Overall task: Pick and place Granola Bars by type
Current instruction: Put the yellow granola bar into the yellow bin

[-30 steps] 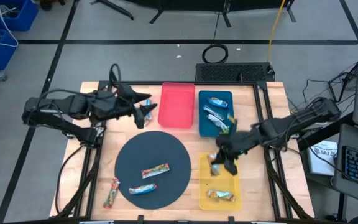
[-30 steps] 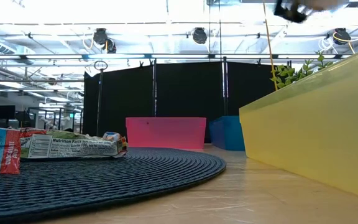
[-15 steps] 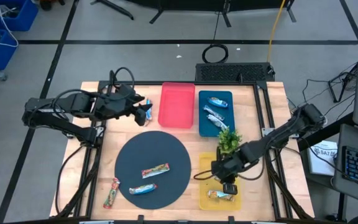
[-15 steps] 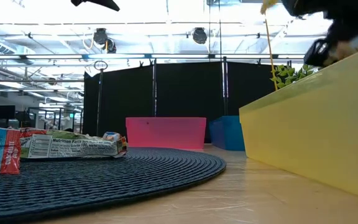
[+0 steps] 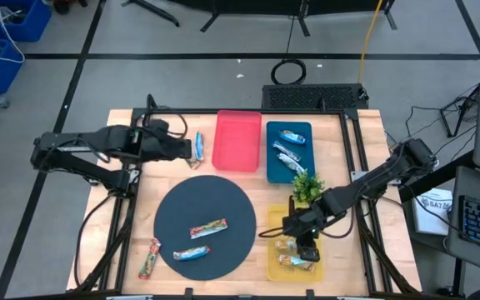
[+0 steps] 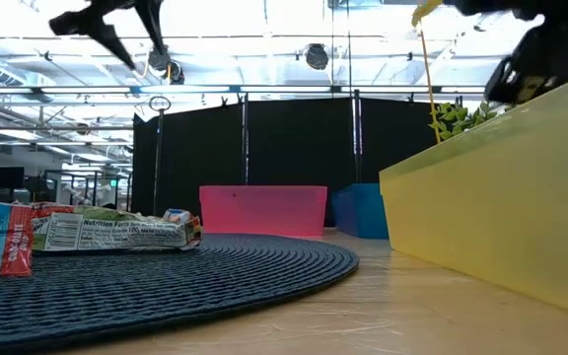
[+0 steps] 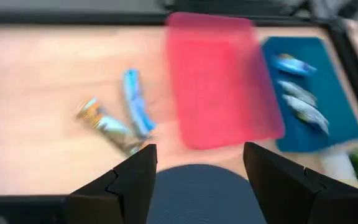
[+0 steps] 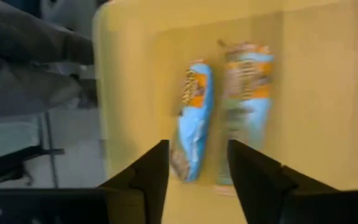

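Note:
My left gripper [image 5: 187, 149] is open and empty at the far left of the table. It is just left of two bars [image 5: 197, 146] lying flat on the wood: a blue one [image 7: 135, 107] and a silvery-tan one [image 7: 107, 127]. My right gripper [image 5: 305, 244] is open and empty low over the yellow tray [image 5: 275, 218]. Two orange-and-blue bars [image 8: 191, 124] [image 8: 247, 93] lie flat side by side on the tray's floor. The blue tray [image 5: 273, 167] holds up to three bars [image 5: 290, 152]. Two bars [image 5: 208, 227] [image 5: 191, 252] lie on the round dark mat [image 5: 182, 208]. One more [image 5: 148, 258] lies beside the mat.
An empty red tray [image 5: 237, 140] stands between my left gripper and the blue tray. A green plant sprig [image 5: 307, 185] stands between the blue and yellow trays, close to my right arm. Bare wood lies left of the mat.
My right gripper has gone toward the table's near edge and down into the yellow tray, where a second bar now lies beside the first. My left gripper has drawn back a little toward the table's left edge, so the two bars by the red tray show.

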`<state>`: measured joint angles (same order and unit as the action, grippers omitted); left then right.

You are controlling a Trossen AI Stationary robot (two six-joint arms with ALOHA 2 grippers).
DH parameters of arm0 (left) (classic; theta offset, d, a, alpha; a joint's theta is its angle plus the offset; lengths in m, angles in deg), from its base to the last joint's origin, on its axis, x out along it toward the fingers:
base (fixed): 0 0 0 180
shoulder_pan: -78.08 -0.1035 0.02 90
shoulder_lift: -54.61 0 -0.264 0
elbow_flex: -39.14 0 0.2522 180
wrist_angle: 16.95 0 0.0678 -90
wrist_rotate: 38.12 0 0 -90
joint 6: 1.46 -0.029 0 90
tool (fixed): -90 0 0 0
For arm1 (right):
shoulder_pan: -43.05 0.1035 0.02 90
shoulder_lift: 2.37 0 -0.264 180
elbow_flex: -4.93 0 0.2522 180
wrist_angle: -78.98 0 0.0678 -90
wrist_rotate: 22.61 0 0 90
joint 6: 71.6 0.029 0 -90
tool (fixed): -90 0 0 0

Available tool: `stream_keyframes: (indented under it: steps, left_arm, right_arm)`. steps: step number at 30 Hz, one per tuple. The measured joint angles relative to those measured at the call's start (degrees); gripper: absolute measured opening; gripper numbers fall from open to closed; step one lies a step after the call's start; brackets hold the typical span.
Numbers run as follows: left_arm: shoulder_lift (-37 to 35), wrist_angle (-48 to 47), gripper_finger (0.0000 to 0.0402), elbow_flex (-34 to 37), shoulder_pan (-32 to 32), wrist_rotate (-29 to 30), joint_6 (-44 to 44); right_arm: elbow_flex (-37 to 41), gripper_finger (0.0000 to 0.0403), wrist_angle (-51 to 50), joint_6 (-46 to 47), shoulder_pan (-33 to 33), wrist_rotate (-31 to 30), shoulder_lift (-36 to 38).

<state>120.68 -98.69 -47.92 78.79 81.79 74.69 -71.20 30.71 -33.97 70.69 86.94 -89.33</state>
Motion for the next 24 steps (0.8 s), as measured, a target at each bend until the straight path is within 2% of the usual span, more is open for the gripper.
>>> stream_keyframes:
  steps: [6, 10, 16, 20, 24]
  left_arm:
    - [1.1, -2.2, 0.0246, 8.5, -1.7, 0.1, 13.4]
    - [1.2, 0.7, 0.0246, 15.8, -4.4, -1.7, 16.5]
    - [1.2, 17.1, 0.0246, 27.2, -8.6, -2.4, 17.1]
    - [2.5, 30.7, 0.0246, 34.6, -11.8, -6.1, 17.4]
    - [5.3, 39.3, 0.0246, 39.0, -13.8, -7.8, 17.4]
  right_arm:
    - [0.0, 0.0173, 4.1, 1.9, -1.5, -1.9, 5.3]
    - [0.0, 0.0166, 12.0, 2.2, -2.3, -3.9, 9.1]
    - [0.0, 0.0164, 19.8, 2.0, -3.3, -6.6, 13.9]
    - [0.0, 0.0164, 20.1, 0.7, -3.2, -7.9, 16.2]
    - [0.0, 0.0164, 19.8, -0.1, -3.2, -9.1, 17.3]
